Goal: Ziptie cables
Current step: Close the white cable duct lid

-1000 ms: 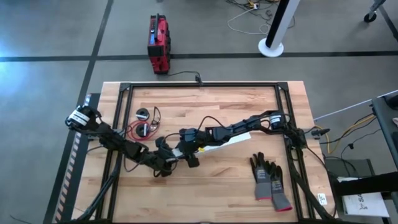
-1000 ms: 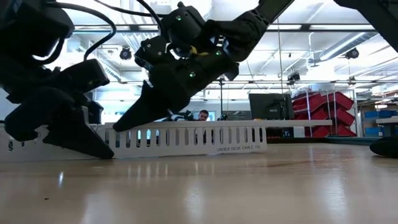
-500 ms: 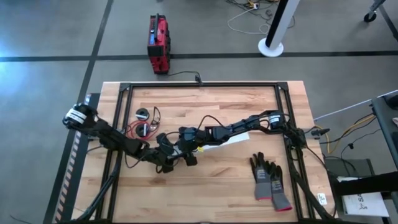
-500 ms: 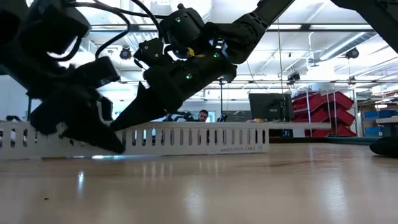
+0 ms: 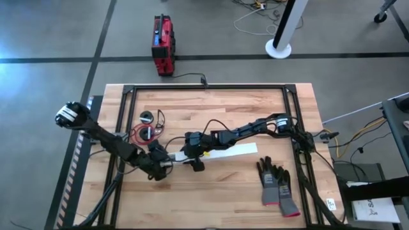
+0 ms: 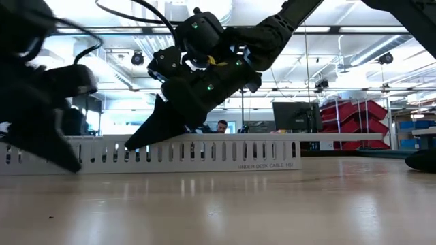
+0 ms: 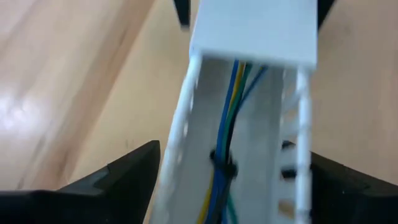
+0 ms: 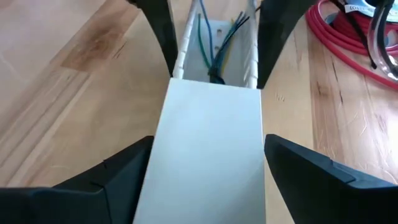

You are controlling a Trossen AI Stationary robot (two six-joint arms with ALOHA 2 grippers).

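My right tool [image 5: 193,155] sits at mid-desk, its two dark tapered fingers [image 8: 124,171] spread to either side of a long white slotted strip [image 8: 208,130]. They sit right against its walls, so I read the tool as gripping it. My left tool [image 5: 161,168] lies just beside it toward the desk's left front, and its matte black fingers [image 7: 127,174] likewise flank the strip's open end without visible contact, released.

The strip is a rigid, smooth plastic channel: rectangular in section, capped by a flat lid along part of its length, with comb-like slots down both side walls [image 6: 204,151]. In the low view it stands on the desk on edge, a line of small printed text on its wall.

Inside the uncovered channel run the cables, thin glossy wires [image 7: 227,124] in blue, yellow, green and black, gathered at one spot by a small black band.

Thin black loops with a small red-and-black coil lie on the desk's left half, just behind my left arm, apart from both tools. The right wrist view shows the red coil [image 8: 339,43] as smooth round strands.

The desk [image 5: 223,191] is pale butcher-block wood with visible grain, edged by a black metal frame. A pair of grey-and-black knit gloves [image 5: 277,185] with red cuffs lies flat near the right front.
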